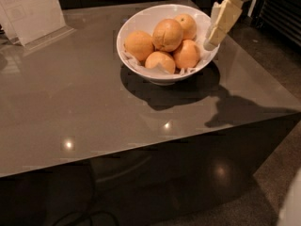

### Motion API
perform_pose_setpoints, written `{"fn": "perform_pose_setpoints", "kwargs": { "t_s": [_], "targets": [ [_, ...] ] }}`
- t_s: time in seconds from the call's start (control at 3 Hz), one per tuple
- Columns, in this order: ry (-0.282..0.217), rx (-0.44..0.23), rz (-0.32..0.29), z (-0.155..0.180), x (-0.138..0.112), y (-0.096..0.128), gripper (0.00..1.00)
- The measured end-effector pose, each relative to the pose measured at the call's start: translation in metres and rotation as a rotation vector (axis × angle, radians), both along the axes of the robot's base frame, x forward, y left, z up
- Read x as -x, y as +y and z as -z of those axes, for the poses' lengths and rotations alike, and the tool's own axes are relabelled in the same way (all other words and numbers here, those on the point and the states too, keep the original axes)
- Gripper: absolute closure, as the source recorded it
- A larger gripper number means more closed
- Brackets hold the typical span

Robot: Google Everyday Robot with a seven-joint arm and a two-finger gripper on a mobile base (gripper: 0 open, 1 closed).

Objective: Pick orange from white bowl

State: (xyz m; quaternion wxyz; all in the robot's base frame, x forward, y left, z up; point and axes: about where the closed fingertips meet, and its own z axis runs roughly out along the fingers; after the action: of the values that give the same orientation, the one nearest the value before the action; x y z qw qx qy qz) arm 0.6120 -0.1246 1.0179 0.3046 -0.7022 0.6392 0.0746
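The white bowl (141, 20) stands on the grey table (70, 102), toward its far right. It holds five oranges on crumpled white paper. The orange (167, 35), the largest and palest with a faint crease, lies on top in the middle. Smaller, brighter oranges lie around it at the left (139, 45), front (160, 61), right (186, 54) and back (187, 25). My gripper (217, 27) hangs from the top right, its cream fingers pointing down over the bowl's right rim, just right of the oranges. It holds nothing.
A clear stand with a white sheet (30, 11) sits at the table's far left corner. The table's right edge (277, 86) lies close to the bowl, with dark floor beyond. A dark slatted panel (282, 11) stands at the far right.
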Motion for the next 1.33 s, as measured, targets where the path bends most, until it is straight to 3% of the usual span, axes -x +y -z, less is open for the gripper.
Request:
{"fn": "perform_pose_setpoints", "kwargs": {
  "t_s": [0.67, 1.33],
  "targets": [
    [0.069, -0.059, -0.150, 0.047, -0.053, 0.053, 0.00],
    [0.036, -0.097, -0.130, 0.052, -0.071, 0.061, 0.00]
  ]
}}
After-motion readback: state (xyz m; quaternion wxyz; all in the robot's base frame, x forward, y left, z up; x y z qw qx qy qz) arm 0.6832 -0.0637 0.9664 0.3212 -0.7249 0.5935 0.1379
